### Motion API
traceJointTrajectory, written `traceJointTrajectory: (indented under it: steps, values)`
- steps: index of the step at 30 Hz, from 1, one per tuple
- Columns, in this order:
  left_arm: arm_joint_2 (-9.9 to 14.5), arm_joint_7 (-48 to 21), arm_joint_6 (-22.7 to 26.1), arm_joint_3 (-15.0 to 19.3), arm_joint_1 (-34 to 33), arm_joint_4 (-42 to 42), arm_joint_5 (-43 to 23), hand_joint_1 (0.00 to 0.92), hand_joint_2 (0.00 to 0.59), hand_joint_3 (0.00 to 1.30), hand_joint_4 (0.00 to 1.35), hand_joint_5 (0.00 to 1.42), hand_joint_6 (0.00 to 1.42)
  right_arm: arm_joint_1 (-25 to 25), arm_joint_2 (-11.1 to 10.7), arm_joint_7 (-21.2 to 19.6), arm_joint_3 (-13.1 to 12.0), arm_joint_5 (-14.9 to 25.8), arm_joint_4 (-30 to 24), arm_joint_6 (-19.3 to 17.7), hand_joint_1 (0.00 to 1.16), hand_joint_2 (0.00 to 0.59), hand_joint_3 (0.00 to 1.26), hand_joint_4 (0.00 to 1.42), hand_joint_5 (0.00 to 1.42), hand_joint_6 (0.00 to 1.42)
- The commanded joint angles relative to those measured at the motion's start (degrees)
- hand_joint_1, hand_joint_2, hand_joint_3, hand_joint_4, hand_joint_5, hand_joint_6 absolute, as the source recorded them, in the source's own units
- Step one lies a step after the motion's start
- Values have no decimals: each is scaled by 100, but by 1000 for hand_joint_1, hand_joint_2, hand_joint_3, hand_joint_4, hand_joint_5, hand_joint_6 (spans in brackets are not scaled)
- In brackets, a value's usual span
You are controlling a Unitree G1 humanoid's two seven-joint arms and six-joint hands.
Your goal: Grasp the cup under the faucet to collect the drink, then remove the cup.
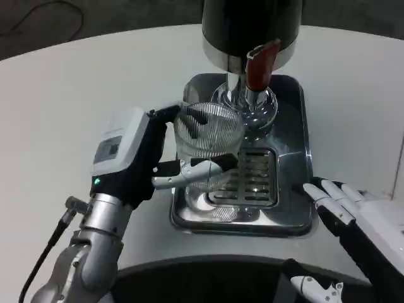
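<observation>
Head view of a drink dispenser [251, 28] standing at the back of a steel drip tray [297, 214] on a white table [57, 107]. The left hand [148, 161] wraps its fingers [189, 172] around a clear ribbed cup [208, 136], gripping it from the side; one finger lies across the near wall and dark fingertips show through the glass on the far side. The cup is held over the tray, above the slotted grate [252, 180], with its rim just left of and slightly nearer than the faucet and its red lever [260, 63]. The cup base hangs above the grate. The right hand [353, 211] hovers above the table just beside the tray's right edge, fingers apart and holding nothing.

Risks, as judged from this position: the cup mouth appears offset from the faucet outlet, so a pour started here could fall partly outside the rim onto the tray. The ribbed, transparent wall offers a slippery grip; added liquid weight could let the cup tilt or slide in the fingers. Lifting out too steeply could knock the rim against the faucet.
</observation>
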Motion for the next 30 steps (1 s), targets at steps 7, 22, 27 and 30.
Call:
traceJointTrajectory:
  steps: [7,22,27,30]
  values:
    - [66,329,-79,-384,-544,640,30,497,263,1027,1232,1424,1424,196,-86,-37,-165,194,-107,-81,364,375,63,0,0,0]
    - [60,527,-57,-817,-897,1099,122,497,263,1027,1230,1424,1424,279,-199,-17,-309,428,-123,-101,364,375,63,0,0,0]
    - [19,599,-69,-923,-985,1207,144,497,263,1027,1230,1424,1424,296,-229,-19,-331,476,-123,-98,364,375,65,0,0,0]
    - [1,633,-76,-964,-1017,1265,147,497,263,1027,1230,1424,1424,296,-234,-16,-335,488,-123,-94,363,375,69,0,0,0]
